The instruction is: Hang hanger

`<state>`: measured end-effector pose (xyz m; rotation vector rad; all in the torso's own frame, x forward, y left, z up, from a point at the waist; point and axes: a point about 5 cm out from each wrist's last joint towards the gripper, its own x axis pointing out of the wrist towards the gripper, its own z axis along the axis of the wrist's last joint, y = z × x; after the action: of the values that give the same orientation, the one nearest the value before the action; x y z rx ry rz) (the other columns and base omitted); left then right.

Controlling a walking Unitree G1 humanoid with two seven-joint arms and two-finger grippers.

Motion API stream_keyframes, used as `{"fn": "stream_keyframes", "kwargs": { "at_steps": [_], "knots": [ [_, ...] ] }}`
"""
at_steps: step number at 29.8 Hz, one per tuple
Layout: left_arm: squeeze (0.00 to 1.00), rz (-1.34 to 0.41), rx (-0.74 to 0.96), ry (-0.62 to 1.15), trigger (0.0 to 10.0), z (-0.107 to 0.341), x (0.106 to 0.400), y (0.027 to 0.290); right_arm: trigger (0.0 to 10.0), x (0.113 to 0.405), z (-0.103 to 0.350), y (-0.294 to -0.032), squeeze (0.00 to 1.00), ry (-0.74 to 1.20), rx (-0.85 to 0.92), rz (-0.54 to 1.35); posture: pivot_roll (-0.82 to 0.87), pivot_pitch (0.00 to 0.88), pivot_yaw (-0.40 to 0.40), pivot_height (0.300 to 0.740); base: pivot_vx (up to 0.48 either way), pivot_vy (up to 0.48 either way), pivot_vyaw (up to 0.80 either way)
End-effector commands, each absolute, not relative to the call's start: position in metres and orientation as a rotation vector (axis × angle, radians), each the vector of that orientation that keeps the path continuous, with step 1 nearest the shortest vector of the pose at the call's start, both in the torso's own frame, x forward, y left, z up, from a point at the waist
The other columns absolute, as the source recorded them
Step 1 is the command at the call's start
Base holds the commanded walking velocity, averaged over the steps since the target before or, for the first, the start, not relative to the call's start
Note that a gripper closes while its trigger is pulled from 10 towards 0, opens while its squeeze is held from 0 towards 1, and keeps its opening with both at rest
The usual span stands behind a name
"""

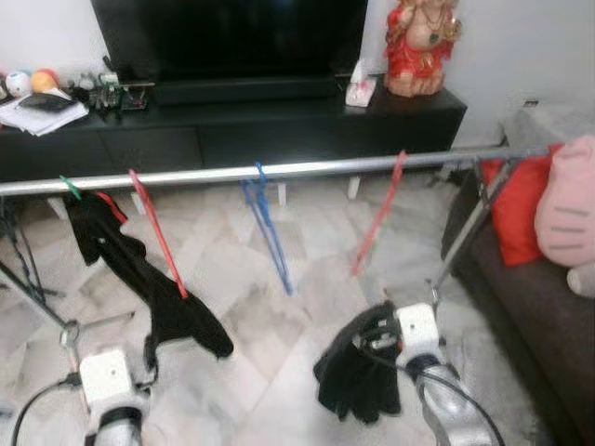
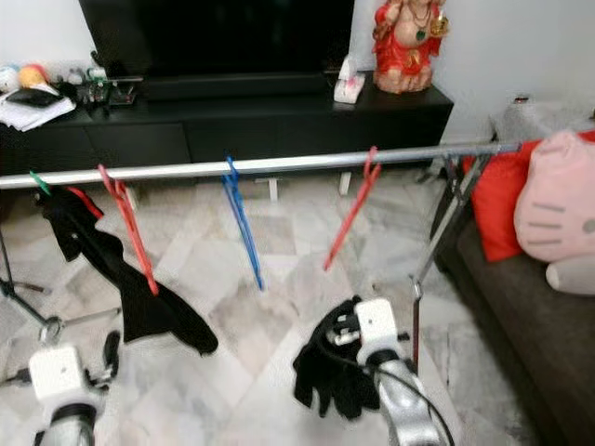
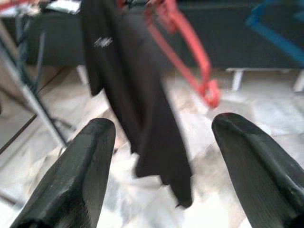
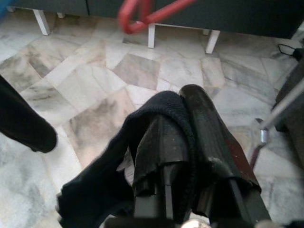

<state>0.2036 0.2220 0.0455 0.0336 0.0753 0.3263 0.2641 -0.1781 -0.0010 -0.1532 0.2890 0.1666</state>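
— While you look down at that silver rail [image 1: 307, 168], what are your hands doing?

— My right gripper [image 4: 183, 123], low on my side of the rail, is clamped on a bunched black garment [image 1: 358, 372]; the cloth wraps over the left finger and droops toward the marble floor [image 1: 307, 307]. My left gripper [image 3: 164, 156] hangs below the rail's left part with its fingers spread wide and nothing between them.

— And the hangers?

— I count four on the rail. From its left end: a green hook [image 1: 70, 188] carrying a black garment [image 1: 149, 279] that trails well down, a red hanger [image 1: 156, 232] just beside it, a blue hanger [image 1: 270, 228] near the middle, and another red hanger [image 1: 379, 218] right of the middle. The last three hang bare and tilted. Whether a hanger sits inside the cloth I grip, I cannot tell.

— Any writing to read?

— None I can make out. My left wrist view catches a small pale mark on the hanging garment, too blurred to read.

— What lies beyond the rail?

— One dark TV cabinet [image 1: 279, 130] with a black screen [image 1: 232, 37] on it, one red statue [image 1: 423, 46], and papers [image 1: 42, 116]. By the rail's right end, a dark sofa [image 1: 530, 307] holds one red cushion [image 1: 521, 209] and one pink plush [image 1: 567, 214].
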Motion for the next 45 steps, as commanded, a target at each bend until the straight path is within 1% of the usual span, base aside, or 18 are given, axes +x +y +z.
{"fn": "stream_keyframes", "kwargs": {
  "at_steps": [1, 14, 15, 16, 17, 18, 20, 25, 29, 32, 35, 39, 45],
  "knots": [
    [0.00, 0.315, 0.066, 0.076, 10.0, 0.049, 0.205, 0.227, 10.0, 0.269, 0.002, -0.172, 0.00, 0.272, -0.130, 0.184, -0.07, 0.000, 0.026, 0.740, 0.000, 0.000, 0.00],
    [0.00, 0.284, 0.061, 0.022, 10.0, 0.063, 0.208, 0.220, 10.0, 0.267, 0.000, -0.169, 0.00, 0.276, -0.135, 0.197, -0.05, 0.000, 0.026, 0.740, 0.000, 0.000, 0.00],
    [0.00, 0.266, 0.066, 0.086, 10.0, 0.050, 0.206, 0.221, 10.0, 0.266, -0.001, -0.169, 0.00, 0.286, -0.127, 0.190, -0.05, 0.000, 0.033, 0.740, 0.000, 0.000, 0.00],
    [0.00, 0.232, 0.071, 0.278, 10.0, 0.011, 0.196, 0.225, 10.0, 0.262, -0.012, -0.174, 0.00, 0.361, -0.085, 0.138, -0.06, 0.000, 0.033, 0.740, 0.000, 0.000, 0.00],
    [0.00, 0.232, 0.071, 0.278, 10.0, 0.011, 0.196, 0.225, 10.0, 0.262, -0.012, -0.174, 0.00, 0.361, -0.085, 0.138, -0.06, 0.000, 0.033, 0.740, 0.000, 0.000, 0.00],
    [0.00, 0.246, 0.059, 0.403, 10.0, -0.014, 0.185, 0.232, 10.0, 0.257, -0.022, -0.182, 0.00, 0.440, -0.039, 0.086, -0.05, 0.000, 0.034, 0.740, 0.000, 0.000, 0.00],
    [0.00, 0.253, 0.055, 0.477, 10.0, -0.028, 0.179, 0.235, 10.0, 0.252, -0.029, -0.186, 0.00, 0.509, -0.021, 0.062, -0.06, 0.000, 0.036, 0.740, 0.000, 0.000, 0.00],
    [0.00, 0.246, 0.047, 0.683, 10.0, -0.061, 0.156, 0.237, 10.0, 0.232, -0.048, -0.195, 0.00, 0.665, -0.083, 0.046, -0.07, 0.000, 0.034, 0.740, 0.000, 0.000, 0.00],
    [0.00, 0.240, 0.049, 0.752, 10.0, -0.072, 0.149, 0.236, 10.0, 0.224, -0.055, -0.198, 0.00, 0.715, -0.042, 0.007, -0.07, 0.000, 0.033, 0.740, 0.000, 0.000, 0.00],
    [0.00, 0.226, 0.060, 0.774, 10.0, -0.076, 0.151, 0.234, 10.0, 0.201, -0.070, -0.202, 0.00, 0.825, -0.029, -0.025, -0.07, 0.000, 0.034, 0.740, 0.000, 0.000, 0.00],
    [0.00, 0.232, 0.057, 0.771, 10.0, -0.076, 0.154, 0.235, 10.0, 0.189, -0.076, -0.202, 0.00, 0.869, -0.038, -0.017, -0.06, 0.000, 0.034, 0.740, 0.000, 0.000, 0.00],
    [0.00, 0.237, 0.053, 0.758, 10.0, -0.074, 0.160, 0.235, 10.0, 0.179, -0.082, -0.203, 0.00, 0.909, -0.045, -0.011, -0.07, 0.000, 0.038, 0.740, 0.000, 0.000, 0.00],
    [0.00, 0.236, 0.044, 0.764, 10.0, -0.075, 0.164, 0.232, 10.0, 0.173, -0.085, -0.202, 0.00, 0.928, -0.034, 0.004, -0.08, 0.000, 0.043, 0.740, 0.000, 0.000, 0.00]
  ]
}}
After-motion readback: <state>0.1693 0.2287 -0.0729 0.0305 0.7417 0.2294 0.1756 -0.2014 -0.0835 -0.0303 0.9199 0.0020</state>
